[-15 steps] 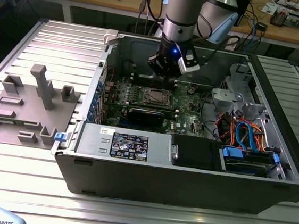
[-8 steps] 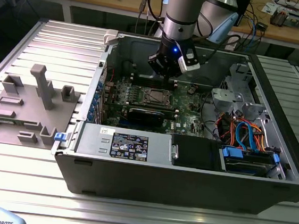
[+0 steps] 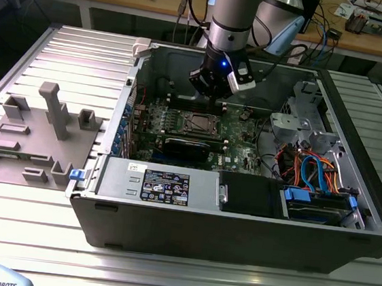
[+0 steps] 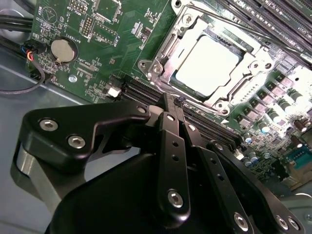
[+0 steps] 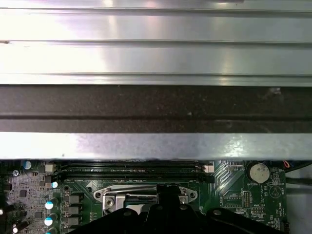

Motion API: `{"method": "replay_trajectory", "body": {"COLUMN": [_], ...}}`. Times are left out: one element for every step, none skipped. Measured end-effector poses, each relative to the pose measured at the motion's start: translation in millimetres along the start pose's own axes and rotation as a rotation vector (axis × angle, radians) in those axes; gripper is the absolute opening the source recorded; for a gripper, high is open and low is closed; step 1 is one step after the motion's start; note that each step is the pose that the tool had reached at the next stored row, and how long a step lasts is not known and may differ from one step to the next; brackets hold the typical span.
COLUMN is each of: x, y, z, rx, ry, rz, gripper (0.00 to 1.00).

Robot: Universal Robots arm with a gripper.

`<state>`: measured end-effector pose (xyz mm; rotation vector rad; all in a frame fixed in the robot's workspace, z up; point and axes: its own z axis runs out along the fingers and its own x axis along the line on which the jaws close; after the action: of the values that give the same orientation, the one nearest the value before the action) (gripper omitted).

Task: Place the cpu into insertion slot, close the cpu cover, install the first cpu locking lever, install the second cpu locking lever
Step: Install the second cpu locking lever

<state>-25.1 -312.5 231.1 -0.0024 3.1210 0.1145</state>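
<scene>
In the exterior view I see the gripper hanging inside the open computer case, just above the motherboard and behind the insertion slot as that camera looks, with the long black graphics card lying on the slot's nearer side. From here the slot reads as a silver-rimmed square with something flat sitting in it, so I judge the first step done. In the second wrist view the cpu lies seated in the insertion slot, its pale metal top bright under the light, and the cpu cover appears folded down around it as a silvery frame, which suggests the second step is done too. Whether both thin locking levers along the frame's edges are latched, I cannot tell. The fingers are pressed together with nothing between them, their tips just short of the cover's near edge and apart from the cpu. In the first wrist view the closed tips hang directly over the cover's edge, beside the memory slots.
</scene>
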Motion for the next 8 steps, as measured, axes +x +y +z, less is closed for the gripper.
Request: {"method": "replay_trajectory", "body": {"x": [0.0, 0.0, 0.0, 0.0, 0.0, 0.0, 0.0, 0.0], "y": [-1.1, -1.6, -2.1, -3.0, -3.6, -4.6, -5.2, -6.0], "z": [0.1, 0.0, 0.1, 0.1, 0.1, 0.1, 0.0, 0.0], "rx": [0.0000, 0.0000, 0.0000, 0.0000, -0.0001, 0.0000, 0.0000, 0.0000], "ry": [0.0000, 0.0000, 0.0000, 0.0000, -0.0001, 0.0000, 0.0000, 0.0000], "rz": [0.000, 0.000, 0.000, 0.000, 0.000, 0.000, 0.000, 0.000], "gripper": [0.11, 0.11, 0.11, 0.11, 0.11, 0.11, 0.11, 0.11]}}
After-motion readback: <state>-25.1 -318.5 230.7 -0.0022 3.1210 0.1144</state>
